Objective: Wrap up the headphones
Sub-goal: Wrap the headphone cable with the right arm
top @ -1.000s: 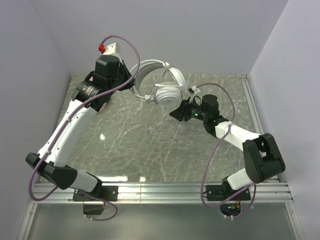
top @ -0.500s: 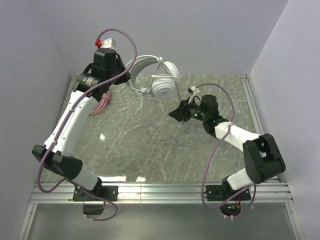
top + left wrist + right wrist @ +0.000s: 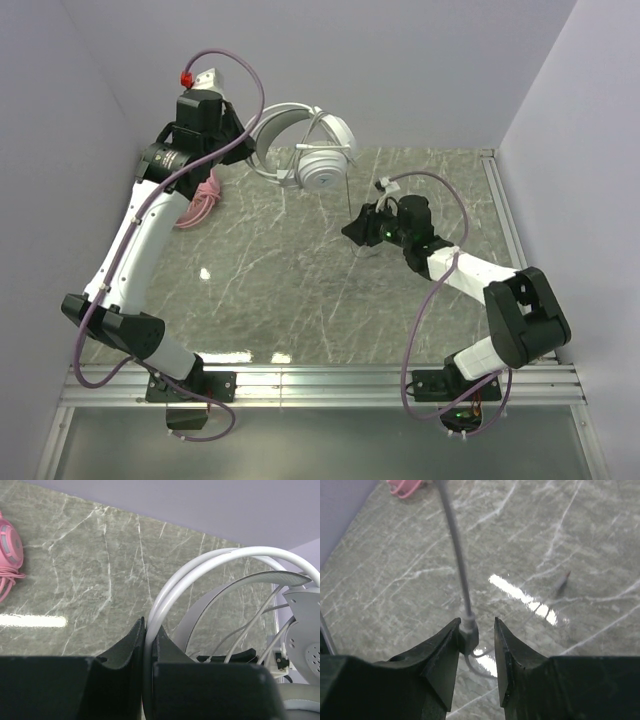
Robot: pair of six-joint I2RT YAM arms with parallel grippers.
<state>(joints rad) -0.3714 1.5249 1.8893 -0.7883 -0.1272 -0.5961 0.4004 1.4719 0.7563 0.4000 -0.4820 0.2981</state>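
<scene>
Fingers of left gripper point(image 3: 148, 630) clamp white headset point(image 3: 318, 165) by headband point(image 3: 210, 565), aloft at 12 o'clock. Right gripper point(image 3: 476, 630) narrow; thin cable point(image 3: 457, 555) plug between fingers, grip unclear. Pink headset point(image 3: 203, 198) at 10 o'clock.

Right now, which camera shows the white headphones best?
Top external: it shows the whole white headphones, band and earcup, held up by the left end effector. Left wrist shows only the band pinched between its fingers and an earcup edge. Right wrist shows just the thin cable between the fingers of the right end effector.
</scene>
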